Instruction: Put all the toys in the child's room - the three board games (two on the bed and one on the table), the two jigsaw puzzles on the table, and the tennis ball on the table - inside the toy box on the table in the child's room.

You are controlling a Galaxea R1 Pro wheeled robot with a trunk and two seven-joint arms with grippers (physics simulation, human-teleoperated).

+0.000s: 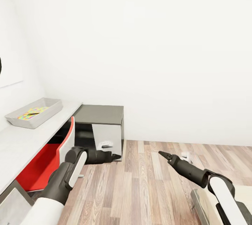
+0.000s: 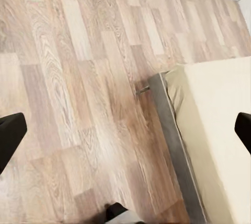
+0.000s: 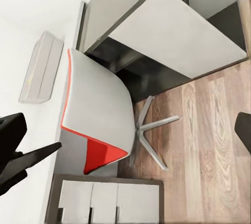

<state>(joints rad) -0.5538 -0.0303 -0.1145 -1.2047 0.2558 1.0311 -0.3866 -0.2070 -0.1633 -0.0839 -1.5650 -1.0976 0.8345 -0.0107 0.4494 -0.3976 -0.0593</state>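
Note:
The grey toy box (image 1: 35, 112) sits on the white table (image 1: 21, 141) at the left, with something multicoloured lying flat inside it. The box (image 3: 41, 67) also shows in the right wrist view, seen from the side. My left gripper (image 1: 113, 156) hangs over the wooden floor beside the red chair, open and empty, its fingers (image 2: 10, 140) far apart. My right gripper (image 1: 162, 154) is open too, with nothing between its fingers (image 3: 13, 135), and points toward the chair and table. No board game, loose puzzle or tennis ball is in sight.
A red-and-white swivel chair (image 1: 45, 162) is tucked under the table. A dark grey cabinet (image 1: 99, 127) stands against the wall past it. The bed's corner (image 1: 210, 204) lies at the lower right, also bed (image 2: 209, 130). Wooden floor (image 1: 147, 190) spreads between them.

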